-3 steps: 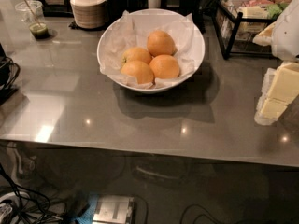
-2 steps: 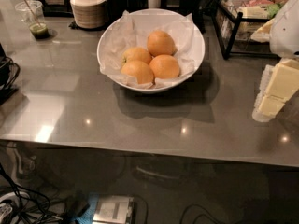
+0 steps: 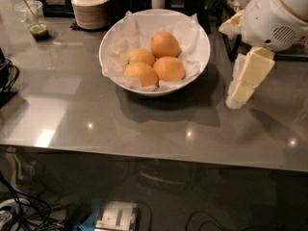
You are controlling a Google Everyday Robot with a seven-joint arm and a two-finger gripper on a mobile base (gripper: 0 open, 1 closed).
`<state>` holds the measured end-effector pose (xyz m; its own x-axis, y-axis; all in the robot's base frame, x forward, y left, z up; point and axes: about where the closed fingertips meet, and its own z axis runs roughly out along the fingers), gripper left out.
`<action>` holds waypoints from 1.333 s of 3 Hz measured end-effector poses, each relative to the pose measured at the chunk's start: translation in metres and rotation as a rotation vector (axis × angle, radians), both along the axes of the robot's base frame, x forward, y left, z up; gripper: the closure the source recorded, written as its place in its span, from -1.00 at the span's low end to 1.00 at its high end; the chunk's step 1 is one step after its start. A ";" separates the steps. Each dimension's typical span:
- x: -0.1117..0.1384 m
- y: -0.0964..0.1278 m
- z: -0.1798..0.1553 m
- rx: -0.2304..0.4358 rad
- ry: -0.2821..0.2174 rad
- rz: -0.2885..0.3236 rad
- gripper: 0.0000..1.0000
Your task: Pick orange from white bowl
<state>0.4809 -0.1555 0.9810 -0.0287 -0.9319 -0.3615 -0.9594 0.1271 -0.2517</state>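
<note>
Glossy grey table (image 3: 72, 114) — pincer (image 3: 237, 99) right of white bowl (image 3: 104, 57), opening unclear.

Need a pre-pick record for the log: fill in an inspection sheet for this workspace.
Surface: grey glossy table, glare spots.
Job's things: white bowl, paper-lined, holds four oranges; none lifted.
Clutter: stack of beige bowls, cup of green liquid, dark containers along the back.
Grippers: gripper right of the bowl, apart from it, empty.
Cables: dark bundle at the left edge; loose cables on the floor.
Surroundings: boxy device on the floor below the table.
</note>
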 end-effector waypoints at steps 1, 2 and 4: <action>0.020 0.037 -0.007 0.071 0.010 0.099 -1.00; 0.036 0.074 -0.012 0.095 0.012 0.178 -1.00; 0.079 0.143 -0.016 0.043 -0.045 0.250 -1.00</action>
<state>0.5603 -0.0121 0.9653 0.2174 -0.8919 -0.3966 -0.9504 -0.1009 -0.2941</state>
